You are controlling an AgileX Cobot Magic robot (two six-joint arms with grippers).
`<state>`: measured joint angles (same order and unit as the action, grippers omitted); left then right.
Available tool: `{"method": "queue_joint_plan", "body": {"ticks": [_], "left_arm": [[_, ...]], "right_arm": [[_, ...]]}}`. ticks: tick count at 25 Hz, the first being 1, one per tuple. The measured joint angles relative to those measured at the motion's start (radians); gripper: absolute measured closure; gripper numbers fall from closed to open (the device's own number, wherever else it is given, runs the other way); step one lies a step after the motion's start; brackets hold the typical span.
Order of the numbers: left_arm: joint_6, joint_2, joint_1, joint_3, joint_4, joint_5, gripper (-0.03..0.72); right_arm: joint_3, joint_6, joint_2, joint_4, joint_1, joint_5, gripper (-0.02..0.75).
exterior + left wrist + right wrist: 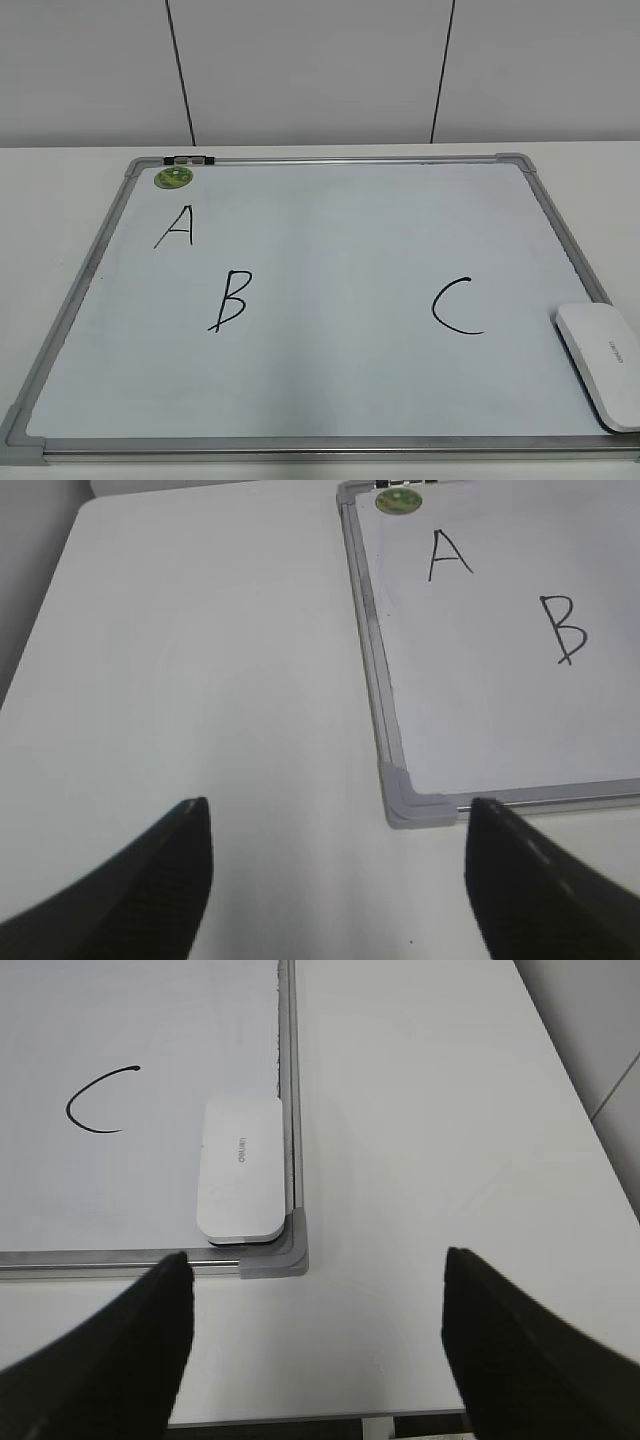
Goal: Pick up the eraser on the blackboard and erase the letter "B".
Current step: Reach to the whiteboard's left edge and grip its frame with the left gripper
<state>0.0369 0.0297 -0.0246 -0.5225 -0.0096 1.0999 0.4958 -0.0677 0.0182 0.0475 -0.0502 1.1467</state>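
We read three black handwritten capitals on the blackboard [330, 280]: the letter "A" [176, 226] near its far left corner, the letter "B" [231, 299] below and to the right of it, and the letter "C" [457, 306] toward the right side. The eraser [243, 1168], lying at the board's near right corner, bears a short line of small grey lettering [240, 1149], too small for us to read. The green magnet [173, 178] carries a print we cannot make out.
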Motion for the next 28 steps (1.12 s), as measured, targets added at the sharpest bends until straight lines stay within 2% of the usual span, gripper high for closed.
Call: {"method": "queue_joint_plan", "body": {"ticks": [6, 12, 16, 21, 28], "left_arm": [[0.0, 0.202, 0.0, -0.051, -0.028, -0.149, 0.097], [0.0, 0.544, 0.0, -0.088, -0.098, -0.342, 0.097], [0.0, 0.791, 0.0, -0.158, -0.118, -0.409, 0.099], [0.0, 1.102, 0.0, -0.317, -0.118, -0.415, 0.109], [0.015, 1.499, 0.0, -0.583, -0.118, -0.334, 0.167]], "right_arm": [[0.0, 0.0, 0.0, 0.0, 0.0, 0.0, 0.164], [0.0, 0.0, 0.0, 0.0, 0.0, 0.0, 0.164], [0.0, 0.0, 0.0, 0.0, 0.0, 0.0, 0.164], [0.0, 0.0, 0.0, 0.0, 0.0, 0.0, 0.164], [0.0, 0.0, 0.0, 0.0, 0.0, 0.0, 0.164]]}}
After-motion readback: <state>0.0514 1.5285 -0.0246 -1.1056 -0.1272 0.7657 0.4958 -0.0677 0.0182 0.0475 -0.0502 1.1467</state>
